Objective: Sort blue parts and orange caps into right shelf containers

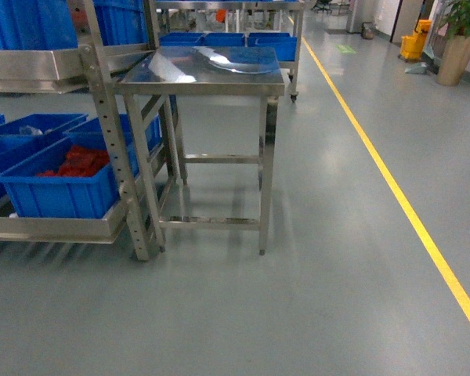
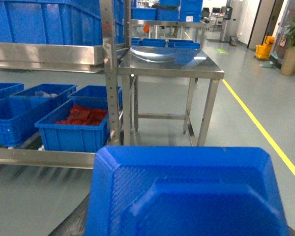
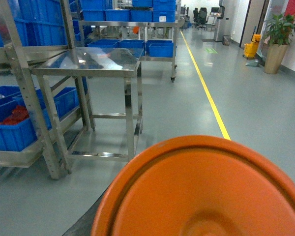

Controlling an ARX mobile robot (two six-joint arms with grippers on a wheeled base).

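Nowhere legible writing: blue part [image 2: 187, 191], orange cap [image 3: 201, 189].

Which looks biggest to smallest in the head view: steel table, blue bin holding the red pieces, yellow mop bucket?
1. Steel table
2. Blue bin with red pieces
3. Yellow mop bucket
The bucket sits far down the aisle, so its small look is partly distance.

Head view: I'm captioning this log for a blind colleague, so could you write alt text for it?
A bare stainless steel table stands on a grey floor beside a metal shelf rack. The rack's lowest shelf holds blue bins, the nearest bin containing red-orange pieces. A yellow floor line runs along the right, and no gripper is visible.
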